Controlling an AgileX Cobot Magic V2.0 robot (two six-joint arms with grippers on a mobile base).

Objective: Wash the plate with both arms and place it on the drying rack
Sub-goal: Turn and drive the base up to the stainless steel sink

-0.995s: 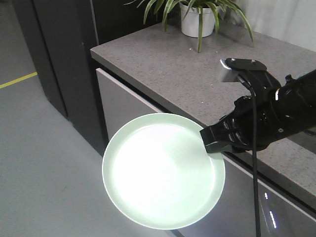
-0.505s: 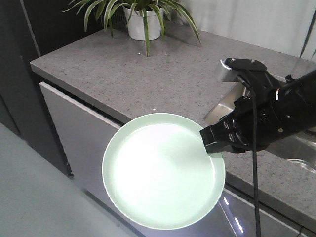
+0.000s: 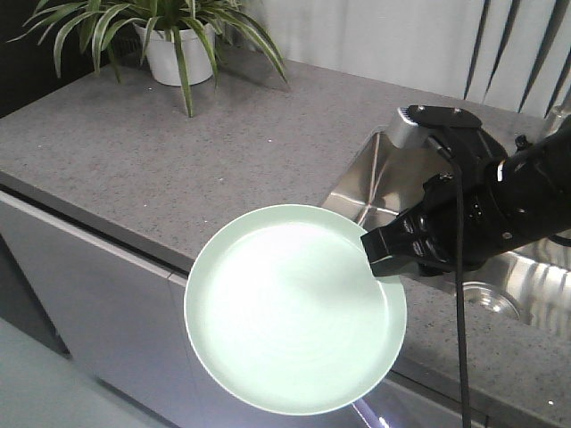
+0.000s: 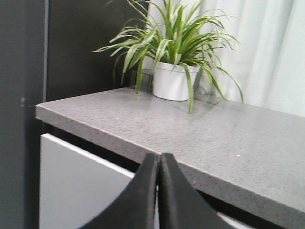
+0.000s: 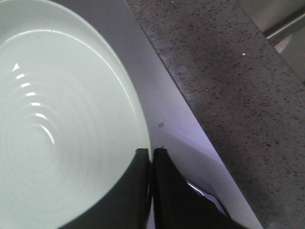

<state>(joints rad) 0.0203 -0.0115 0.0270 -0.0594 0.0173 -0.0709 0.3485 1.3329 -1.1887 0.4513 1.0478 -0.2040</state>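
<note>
1. Your right gripper is clamped on the right-hand rim of the plate. In the wrist view its fingers meet on the rim with no gap.
2. The plate hangs face up in front of the countertop, over the cabinet front. The wrist view shows a strip of cabinet between the plate's rim and the counter's front edge, so the two are apart.
3. Your left gripper has its fingers pressed together on nothing, and it points at the counter's front edge.
4. You have a bare stretch of counter between the plant pot and the sink. The sink's near-left rim lies just behind the right gripper.
5. Compared with a second ago, the counter and pot have slid left in the view and the sink has come into sight. The plate and gripper hold the same place in the frame.
</note>
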